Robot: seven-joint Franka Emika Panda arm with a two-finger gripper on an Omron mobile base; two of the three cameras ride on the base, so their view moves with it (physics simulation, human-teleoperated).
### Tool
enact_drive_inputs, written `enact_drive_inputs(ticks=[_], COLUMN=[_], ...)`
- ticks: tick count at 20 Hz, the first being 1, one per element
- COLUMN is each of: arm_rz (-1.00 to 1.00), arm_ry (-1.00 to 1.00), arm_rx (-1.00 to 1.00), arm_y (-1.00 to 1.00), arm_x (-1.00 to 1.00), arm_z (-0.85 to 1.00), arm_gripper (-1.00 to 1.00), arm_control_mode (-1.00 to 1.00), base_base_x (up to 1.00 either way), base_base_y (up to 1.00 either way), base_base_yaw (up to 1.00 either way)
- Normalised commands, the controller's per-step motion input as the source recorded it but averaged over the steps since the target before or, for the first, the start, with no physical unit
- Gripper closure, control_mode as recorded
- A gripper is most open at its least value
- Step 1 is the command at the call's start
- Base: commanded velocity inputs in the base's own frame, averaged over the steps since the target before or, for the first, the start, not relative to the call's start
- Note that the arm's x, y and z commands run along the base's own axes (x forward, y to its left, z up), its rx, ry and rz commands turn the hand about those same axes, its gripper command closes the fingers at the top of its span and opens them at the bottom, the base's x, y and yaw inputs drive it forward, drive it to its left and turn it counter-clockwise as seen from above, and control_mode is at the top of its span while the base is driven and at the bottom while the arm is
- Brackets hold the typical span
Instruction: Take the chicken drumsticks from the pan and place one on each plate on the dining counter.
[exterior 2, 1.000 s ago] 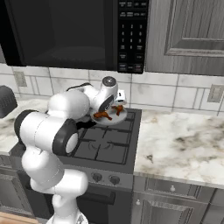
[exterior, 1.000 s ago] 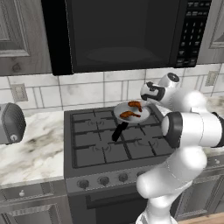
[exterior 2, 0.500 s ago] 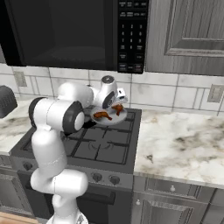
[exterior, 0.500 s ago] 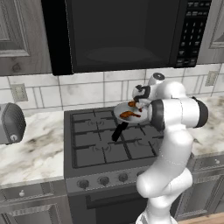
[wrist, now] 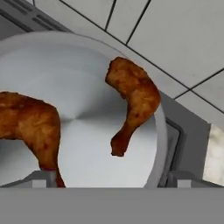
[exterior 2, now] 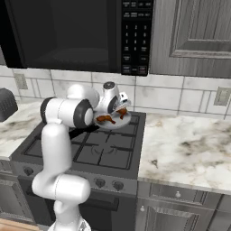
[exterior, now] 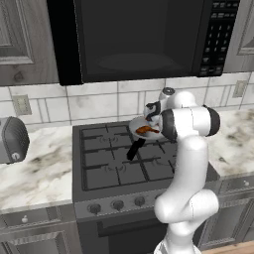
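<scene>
The pan (exterior: pixel 143 130) sits on a rear burner of the stove (exterior: pixel 119 163), its black handle (exterior: pixel 133 149) pointing toward the front. Both chicken drumsticks lie inside it: the right drumstick (wrist: pixel 131 98) rests near the far rim with its thin end toward the camera, and the left drumstick (wrist: pixel 30 127) lies apart from it on the opposite side of the pan floor.

The claw (exterior 2: pixel 118 104) hangs directly over the pan, close above the meat. The hand view shows the tips wide apart, one at each lower corner, with nothing between them. The wide setting suits a descent over a drumstick; the right one lies nearest the centre line and is the likelier target, in my judgement.

No drumstick has left the pan, so the task stands at its first pickup. The glossy, tapered meat may slip if gripped at the thin end.
</scene>
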Motion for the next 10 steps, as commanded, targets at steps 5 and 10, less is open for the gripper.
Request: enact_drive_inputs(ticks=[5, 10], arm_rz=[0.01, 0.02], arm_ry=[0.0, 0.0], arm_rx=[0.0, -0.01], arm_y=[-0.07, -0.12], arm_x=[0.72, 0.67], arm_z=[-0.24, -0.27], arm_gripper=[-1.0, -1.0], arm_control_mode=[-1.0, -1.0], base_base_x=[0.0, 0.0], base_base_y=[0.0, 0.0], base_base_yaw=[0.0, 0.0])
